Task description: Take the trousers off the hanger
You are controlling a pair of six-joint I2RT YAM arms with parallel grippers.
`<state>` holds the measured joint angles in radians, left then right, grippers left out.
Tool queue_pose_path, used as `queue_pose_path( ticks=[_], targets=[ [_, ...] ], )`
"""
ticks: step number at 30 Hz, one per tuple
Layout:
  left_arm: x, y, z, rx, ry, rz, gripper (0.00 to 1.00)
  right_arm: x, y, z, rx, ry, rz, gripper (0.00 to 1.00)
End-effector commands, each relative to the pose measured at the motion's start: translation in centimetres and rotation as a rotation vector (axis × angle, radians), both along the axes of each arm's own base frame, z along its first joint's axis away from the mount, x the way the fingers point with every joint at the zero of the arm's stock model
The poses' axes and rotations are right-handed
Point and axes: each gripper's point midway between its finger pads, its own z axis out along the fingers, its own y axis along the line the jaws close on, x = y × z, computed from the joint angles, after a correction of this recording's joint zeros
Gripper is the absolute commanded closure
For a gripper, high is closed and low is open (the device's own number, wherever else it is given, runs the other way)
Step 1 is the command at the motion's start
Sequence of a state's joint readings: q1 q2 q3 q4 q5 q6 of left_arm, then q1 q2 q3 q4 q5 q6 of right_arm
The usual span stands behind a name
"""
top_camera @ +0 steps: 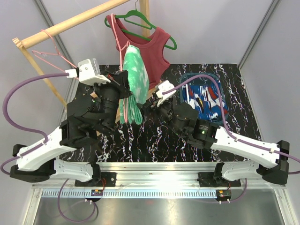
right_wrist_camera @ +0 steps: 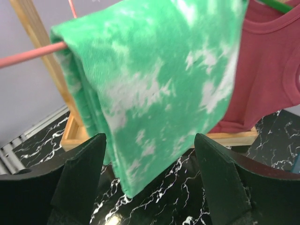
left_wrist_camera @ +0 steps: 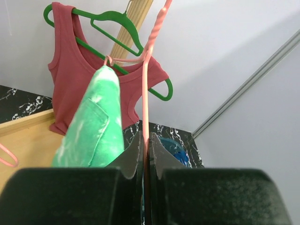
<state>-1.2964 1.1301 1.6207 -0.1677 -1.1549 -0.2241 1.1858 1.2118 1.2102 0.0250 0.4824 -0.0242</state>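
The left claw [left_wrist_camera: 145, 149] is closed tight on the upright rod of a thin pink hanger [left_wrist_camera: 146, 89], which is pinched between its two dark fingers [left_wrist_camera: 132, 157]. Over that hanger's bar the green-and-white tie-dye trousers [left_wrist_camera: 97, 124] are draped, folded, with both halves hanging down just beside the claw. In the overhead view the trousers are seen hanging between the two arms, above the black marbled surface [top_camera: 154, 140].

The right claw [right_wrist_camera: 150, 140] is spread wide, with nothing gripped. Its fingers [right_wrist_camera: 77, 173] are seen on either side of the lower hanging edge of the tie-dye trousers; whether the cloth is touched cannot be told.

Behind the trousers a dark red tank top [top_camera: 152, 49] is hung on a green plastic hanger [top_camera: 140, 21], near a slanted wooden rail [top_camera: 70, 23]. A second pink hanger [top_camera: 51, 54], bare, is hooked further left on the rail.

The blue cloth with a red and white pattern [top_camera: 206, 96] is laid in a teal basket at the right rear of the surface, beyond the right arm, well apart from the hangers.
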Motion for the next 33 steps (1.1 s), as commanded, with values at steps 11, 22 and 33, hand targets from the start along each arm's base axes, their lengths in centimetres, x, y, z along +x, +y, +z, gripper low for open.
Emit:
queue_pose_path(
  ticks=[11, 22, 33],
  targets=[
    [-1.1, 1.1, 5.2, -0.282, -0.008, 0.110, 1.00, -0.5, 0.0, 6.7, 0.155, -0.116, -0.010, 0.18],
    [-1.3, 0.7, 5.9, -0.297, -0.008, 0.103, 1.00, -1.4, 0.1, 8.1, 0.195, -0.141, 0.043, 0.16],
    [-1.8, 0.4, 5.6, -0.327, 0.001, 0.080, 1.00, 1.1, 1.0, 8.9, 0.167, -0.211, -0.080, 0.15]
  ],
)
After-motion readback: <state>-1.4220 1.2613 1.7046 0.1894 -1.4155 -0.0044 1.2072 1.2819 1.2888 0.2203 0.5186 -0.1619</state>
